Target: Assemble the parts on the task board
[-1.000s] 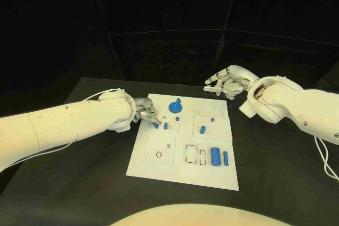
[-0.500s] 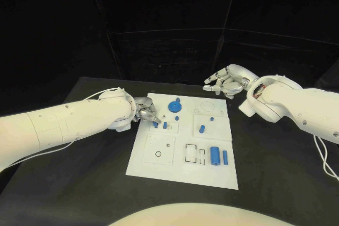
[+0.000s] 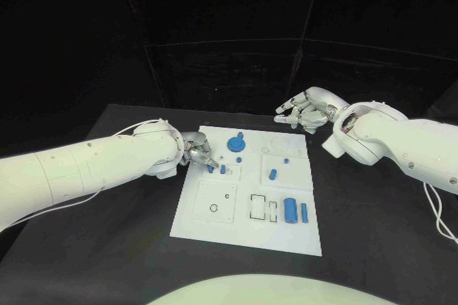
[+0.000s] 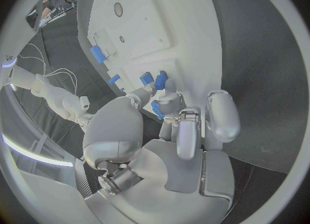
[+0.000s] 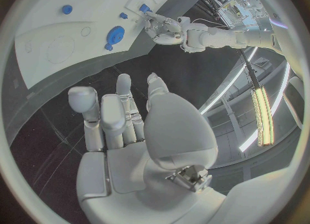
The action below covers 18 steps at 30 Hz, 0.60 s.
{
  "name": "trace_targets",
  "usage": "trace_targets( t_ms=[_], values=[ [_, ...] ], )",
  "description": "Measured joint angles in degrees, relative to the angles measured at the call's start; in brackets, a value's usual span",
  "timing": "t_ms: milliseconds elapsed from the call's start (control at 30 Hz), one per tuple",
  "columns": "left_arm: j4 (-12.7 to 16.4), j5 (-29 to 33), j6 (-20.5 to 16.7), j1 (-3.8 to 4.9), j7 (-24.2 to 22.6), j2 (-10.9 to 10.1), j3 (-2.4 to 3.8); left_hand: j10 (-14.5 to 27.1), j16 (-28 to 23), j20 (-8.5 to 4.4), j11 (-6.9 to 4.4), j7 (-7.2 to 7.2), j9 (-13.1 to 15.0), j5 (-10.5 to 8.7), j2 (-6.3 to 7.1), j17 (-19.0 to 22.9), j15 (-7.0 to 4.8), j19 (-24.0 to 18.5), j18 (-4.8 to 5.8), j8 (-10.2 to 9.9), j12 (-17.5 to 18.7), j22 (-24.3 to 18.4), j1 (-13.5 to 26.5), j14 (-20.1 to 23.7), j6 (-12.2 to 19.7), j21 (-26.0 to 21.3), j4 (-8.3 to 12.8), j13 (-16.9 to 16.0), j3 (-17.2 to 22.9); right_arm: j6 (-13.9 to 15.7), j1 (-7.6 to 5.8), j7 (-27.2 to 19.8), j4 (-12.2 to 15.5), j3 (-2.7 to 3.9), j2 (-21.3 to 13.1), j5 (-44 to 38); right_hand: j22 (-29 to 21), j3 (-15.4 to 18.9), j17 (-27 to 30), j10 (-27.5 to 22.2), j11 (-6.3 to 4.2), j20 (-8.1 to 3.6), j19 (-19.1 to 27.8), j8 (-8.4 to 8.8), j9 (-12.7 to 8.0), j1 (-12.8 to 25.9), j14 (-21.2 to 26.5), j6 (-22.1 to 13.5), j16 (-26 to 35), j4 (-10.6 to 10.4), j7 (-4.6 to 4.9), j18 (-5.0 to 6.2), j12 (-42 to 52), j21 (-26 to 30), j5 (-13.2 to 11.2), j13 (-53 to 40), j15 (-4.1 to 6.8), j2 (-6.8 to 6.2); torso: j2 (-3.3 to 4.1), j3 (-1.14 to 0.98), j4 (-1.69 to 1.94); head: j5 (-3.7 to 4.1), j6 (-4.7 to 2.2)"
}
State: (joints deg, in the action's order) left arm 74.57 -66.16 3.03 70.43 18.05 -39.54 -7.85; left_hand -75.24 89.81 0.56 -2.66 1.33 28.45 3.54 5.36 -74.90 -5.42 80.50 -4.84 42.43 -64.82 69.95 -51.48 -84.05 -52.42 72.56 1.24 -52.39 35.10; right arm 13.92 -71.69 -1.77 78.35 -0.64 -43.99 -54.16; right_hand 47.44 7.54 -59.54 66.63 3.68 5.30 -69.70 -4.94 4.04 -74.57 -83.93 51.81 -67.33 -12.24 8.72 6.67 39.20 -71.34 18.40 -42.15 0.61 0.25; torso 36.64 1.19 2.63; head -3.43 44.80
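The white task board (image 3: 243, 229) lies mid-table. My left hand (image 3: 196, 150) hovers at its far left corner, by two short blue pegs (image 3: 224, 169) standing in the board. In the left wrist view the left hand (image 4: 177, 131) pinches a small blue part (image 4: 157, 109) between thumb and a finger, just above the board (image 4: 142, 6) and close to those pegs (image 4: 160, 80). A blue gear (image 3: 235, 144) sits near the far edge. My right hand (image 3: 306, 110) hangs over the table beyond the far right corner, fingers loosely apart, holding nothing (image 5: 126, 125).
A blue cylinder (image 3: 290, 209) and a blue bar (image 3: 306, 213) lie at the board's near right. A small blue piece (image 3: 273, 173) stands in the right-hand panel. Black table surrounds the board; a white cable (image 3: 124, 130) trails off the left arm.
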Motion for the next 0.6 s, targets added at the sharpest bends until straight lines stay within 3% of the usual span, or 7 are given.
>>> trace_targets(
  t_ms=[600],
  values=[
    [0.17,0.10,0.02,-0.01,0.00,-0.17,-0.01,0.00,0.00,0.00,0.00,0.00,0.10,0.00,0.02,0.00,0.00,0.00,0.00,0.23,-0.20,0.05,0.43,0.00,0.00,0.00,-0.56,-0.06,-0.56,-0.09,0.00,0.01,-0.16,-0.01,0.06,0.00,-0.10,0.15,0.05,0.00,0.00,0.00,0.00,0.00,0.00,0.00,0.00,0.00,0.30,-0.15,0.00,0.00,0.00,0.00,0.00,0.04,0.00,0.00,0.01,0.00,-0.02,-0.02,0.20]
  ],
)
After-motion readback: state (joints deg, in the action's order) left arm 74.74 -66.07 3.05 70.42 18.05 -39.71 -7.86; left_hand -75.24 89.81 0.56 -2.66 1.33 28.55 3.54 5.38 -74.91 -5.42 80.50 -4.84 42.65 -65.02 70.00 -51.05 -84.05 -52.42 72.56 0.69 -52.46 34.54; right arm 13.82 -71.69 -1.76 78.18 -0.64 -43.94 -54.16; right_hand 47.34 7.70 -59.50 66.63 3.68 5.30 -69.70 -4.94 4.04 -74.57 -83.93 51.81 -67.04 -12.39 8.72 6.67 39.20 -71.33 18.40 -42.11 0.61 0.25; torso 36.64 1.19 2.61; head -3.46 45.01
